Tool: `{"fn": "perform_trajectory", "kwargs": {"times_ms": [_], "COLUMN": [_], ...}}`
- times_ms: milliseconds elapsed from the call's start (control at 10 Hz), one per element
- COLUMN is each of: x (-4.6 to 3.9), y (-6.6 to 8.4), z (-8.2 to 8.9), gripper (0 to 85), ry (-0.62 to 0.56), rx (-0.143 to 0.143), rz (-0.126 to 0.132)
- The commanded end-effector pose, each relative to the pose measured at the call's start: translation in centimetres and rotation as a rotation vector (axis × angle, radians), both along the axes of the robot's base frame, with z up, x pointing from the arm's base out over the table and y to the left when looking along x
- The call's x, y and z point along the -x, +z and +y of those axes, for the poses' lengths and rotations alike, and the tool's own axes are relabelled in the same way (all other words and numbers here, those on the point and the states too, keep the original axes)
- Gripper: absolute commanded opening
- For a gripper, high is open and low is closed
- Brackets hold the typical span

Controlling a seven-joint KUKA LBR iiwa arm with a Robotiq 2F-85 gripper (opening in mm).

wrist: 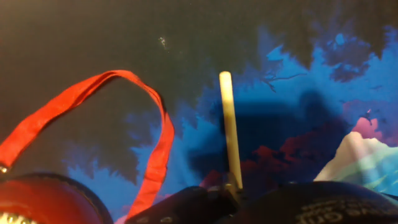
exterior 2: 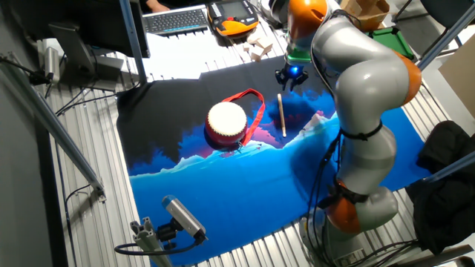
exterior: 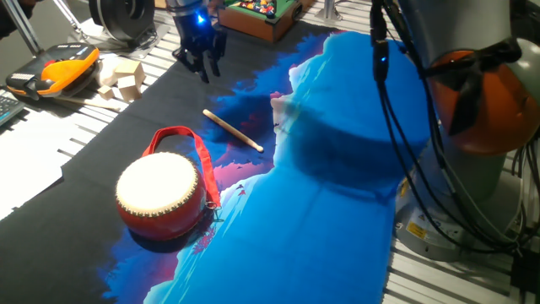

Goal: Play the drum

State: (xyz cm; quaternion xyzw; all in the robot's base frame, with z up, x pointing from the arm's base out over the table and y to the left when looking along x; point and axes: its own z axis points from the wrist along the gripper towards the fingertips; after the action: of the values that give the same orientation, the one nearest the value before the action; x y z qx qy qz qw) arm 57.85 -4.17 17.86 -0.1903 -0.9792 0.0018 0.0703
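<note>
The drum is red with a cream skin top and sits on the cloth at the front left. Its red strap loop lies behind it. It also shows in the other fixed view, and only its red rim and strap show in the hand view. A thin wooden stick lies on the cloth beside the strap, and in the hand view it runs between my fingers. My gripper hangs above the stick's far end, open and empty, apart from the drum.
Wooden blocks and an orange-and-black device lie at the far left. A small green pool-table toy stands at the back. The arm's base and cables stand at the right. A keyboard lies beyond the cloth.
</note>
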Motion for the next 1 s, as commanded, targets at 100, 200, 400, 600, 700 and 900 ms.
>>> {"fn": "perform_trajectory", "kwargs": {"times_ms": [100,200,400,600,700,900], "x": [-0.71,-1.11,-1.66,-2.37,-2.61,-2.91], "y": [-1.2,-2.0,-3.2,-4.7,-5.4,-6.3], "z": [-0.7,-1.0,-1.3,-1.4,-1.4,-1.5], "gripper": [34.0,34.0,34.0,34.0,34.0,34.0], "ry": [0.009,0.01,0.01,0.011,0.014,0.029], "rx": [-0.024,-0.034,-0.057,-0.072,-0.078,-0.075], "rz": [0.0,0.011,0.031,0.065,0.066,0.073]}}
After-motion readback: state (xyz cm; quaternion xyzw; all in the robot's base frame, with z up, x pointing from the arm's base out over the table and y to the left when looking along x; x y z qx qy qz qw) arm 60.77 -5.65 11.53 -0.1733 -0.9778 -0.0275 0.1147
